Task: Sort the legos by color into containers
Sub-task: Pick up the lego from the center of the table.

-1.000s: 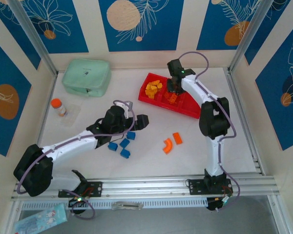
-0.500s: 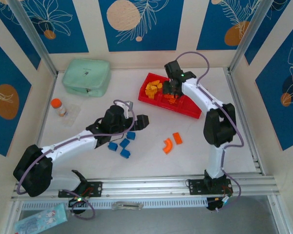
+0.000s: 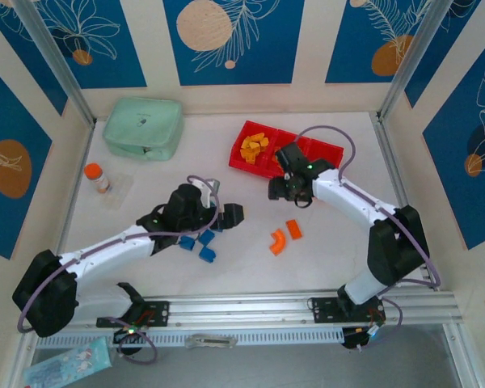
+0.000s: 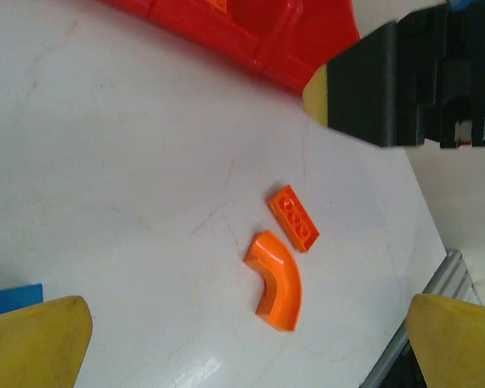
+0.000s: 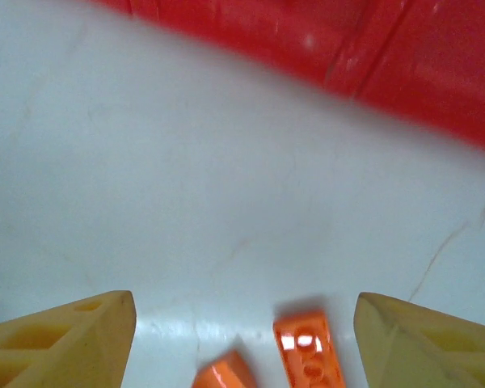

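Hanging over the white worktop [image 3: 250,271], the right hand [image 3: 276,191] sits just in front of the near wall of the red tray [image 3: 327,150]. Its two yellow fingers [image 5: 65,339] are spread wide with nothing between them. The left hand [image 3: 229,215] hovers well above the middle of the worktop. Its own yellow fingertips [image 4: 32,343] stand at the bottom corners of its wrist view, equally wide and gripping nothing. Two red-orange legos lie loose on the near side of the right hand, well short of the tray. One is a curved arch [image 3: 276,241], smooth and glossy, bent through a quarter turn. Just beside it is a flat oblong brick [image 3: 293,229] with round studs on top. From the right wrist both sit at the bottom edge of the picture, the flat oblong brick between the fingers and the curved arch cut off by the frame. A few blue bricks [image 3: 207,255], small and blocky, lie close together beside the left arm, on the near side of the left hand; the corner of one shows in the left wrist view. A heap of yellow-orange bricks [image 3: 253,147] lies in the tray's leftmost compartment. The tray is long and bright red and lies at a slant near the back of the worktop. A mint-green zip case [image 3: 144,127] sits in the far left corner, and a small orange-capped bottle [image 3: 97,178] stands near the left edge.
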Motion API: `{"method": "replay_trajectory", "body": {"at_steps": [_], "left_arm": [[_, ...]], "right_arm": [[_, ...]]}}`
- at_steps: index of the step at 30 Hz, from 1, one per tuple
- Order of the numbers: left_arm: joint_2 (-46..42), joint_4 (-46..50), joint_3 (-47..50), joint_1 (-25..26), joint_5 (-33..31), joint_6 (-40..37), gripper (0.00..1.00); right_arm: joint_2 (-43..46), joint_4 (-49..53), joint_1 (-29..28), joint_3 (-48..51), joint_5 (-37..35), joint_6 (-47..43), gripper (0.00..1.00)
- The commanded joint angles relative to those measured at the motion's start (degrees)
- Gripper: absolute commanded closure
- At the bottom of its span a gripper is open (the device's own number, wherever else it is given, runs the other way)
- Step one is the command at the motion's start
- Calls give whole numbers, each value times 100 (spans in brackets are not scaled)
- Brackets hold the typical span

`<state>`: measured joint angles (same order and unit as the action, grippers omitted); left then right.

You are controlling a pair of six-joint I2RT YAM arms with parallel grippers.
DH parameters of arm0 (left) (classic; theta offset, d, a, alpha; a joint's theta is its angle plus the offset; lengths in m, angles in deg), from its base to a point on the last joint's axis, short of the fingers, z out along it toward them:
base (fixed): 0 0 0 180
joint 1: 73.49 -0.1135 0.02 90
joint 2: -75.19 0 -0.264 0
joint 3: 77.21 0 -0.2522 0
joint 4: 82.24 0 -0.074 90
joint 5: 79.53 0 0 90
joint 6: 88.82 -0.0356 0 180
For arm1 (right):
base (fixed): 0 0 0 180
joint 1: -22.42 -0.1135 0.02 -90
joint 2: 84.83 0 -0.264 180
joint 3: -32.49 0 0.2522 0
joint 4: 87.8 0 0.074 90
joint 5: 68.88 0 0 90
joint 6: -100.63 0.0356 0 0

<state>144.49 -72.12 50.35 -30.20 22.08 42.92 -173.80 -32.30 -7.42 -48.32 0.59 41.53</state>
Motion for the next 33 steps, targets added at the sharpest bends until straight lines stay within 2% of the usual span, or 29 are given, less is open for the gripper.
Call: {"method": "replay_trajectory", "body": {"at_steps": [1, 8, 15, 27, 33], "left_arm": [[-94, -124, 135, 157, 123, 51, 1], [-71, -636, 448, 491, -188, 435, 1], [116, -856, 478, 607, -305, 546, 1], [255, -875, 402, 639, -326, 537, 1], [300, -884, 361, 639, -310, 529, 1]], "right_arm": [[159, 383, -124, 306, 140, 301, 27], [520, 451, -206, 1145, 180, 628, 24], [390, 478, -197, 1451, 346, 722, 24], [-113, 31, -24, 1613, 387, 623, 30], [-322, -16, 93, 1495, 430, 559, 37]]}}
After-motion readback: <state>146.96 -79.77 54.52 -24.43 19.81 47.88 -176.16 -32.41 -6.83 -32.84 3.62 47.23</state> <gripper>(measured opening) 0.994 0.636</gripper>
